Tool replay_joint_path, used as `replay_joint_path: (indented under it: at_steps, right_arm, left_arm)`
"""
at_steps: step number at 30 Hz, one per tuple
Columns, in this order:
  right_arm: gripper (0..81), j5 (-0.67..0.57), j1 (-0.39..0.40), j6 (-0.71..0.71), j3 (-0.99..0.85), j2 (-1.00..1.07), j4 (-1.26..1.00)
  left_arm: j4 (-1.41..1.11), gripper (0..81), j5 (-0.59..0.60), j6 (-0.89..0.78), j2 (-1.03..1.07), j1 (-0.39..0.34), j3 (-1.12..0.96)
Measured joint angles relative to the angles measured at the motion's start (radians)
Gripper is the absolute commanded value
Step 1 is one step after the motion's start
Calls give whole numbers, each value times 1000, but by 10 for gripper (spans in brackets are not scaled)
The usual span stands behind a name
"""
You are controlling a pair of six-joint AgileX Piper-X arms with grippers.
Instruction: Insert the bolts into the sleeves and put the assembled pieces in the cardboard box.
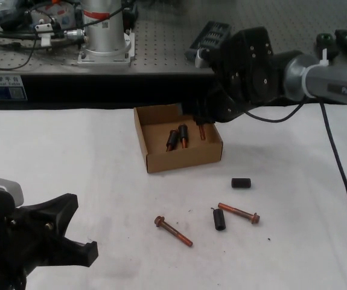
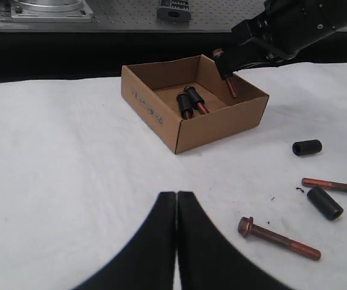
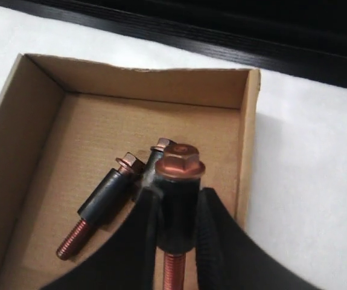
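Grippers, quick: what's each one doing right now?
Left gripper: shut, holding nothing.
Right gripper: shut on a sleeved bolt, over the box.

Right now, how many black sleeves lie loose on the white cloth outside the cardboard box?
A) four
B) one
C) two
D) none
C: one short black cylindrical sleeve lies near the brown cardboard box, a second sleeve between the two loose copper-coloured bolts.

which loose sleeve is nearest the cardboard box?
The lone sleeve; the other sleeve lies beside a bolt, farther from the cardboard box.
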Motion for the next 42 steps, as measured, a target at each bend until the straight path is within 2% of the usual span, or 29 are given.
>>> replay_joint_path:
  at_steps: [2,6,8,14,19,23,26,31,38,42]
  right_arm:
    - [9,-4,-2,0,0,6,1]
    - [176,-4,-5,0,0,17,3]
    - [229,-4,-5,0,0,17,5]
    - [249,-7,-5,2,-2,17,5]
    - [331,-10,-5,27,-7,17,5]
    - [331,-166,-2,86,-46,14,7]
    - [331,-229,7,95,-61,-23,9]
    - [331,-227,33,42,-63,-142,21]
    - [331,-108,120,-178,-61,-390,91]
    - [324,-104,143,-201,-14,-465,105]
  left_arm:
    - [0,6,0,2,0,0,0]
    - [2,6,0,3,0,0,0]
    - [2,6,0,3,0,0,0]
    - [5,6,0,3,0,0,0]
    - [5,6,0,3,0,0,0]
    - [5,6,0,3,0,0,0]
    - [5,6,0,3,0,0,0]
    - [7,6,0,3,0,0,0]
    - [10,6,0,5,0,0,0]
    - [15,6,0,5,0,0,0]
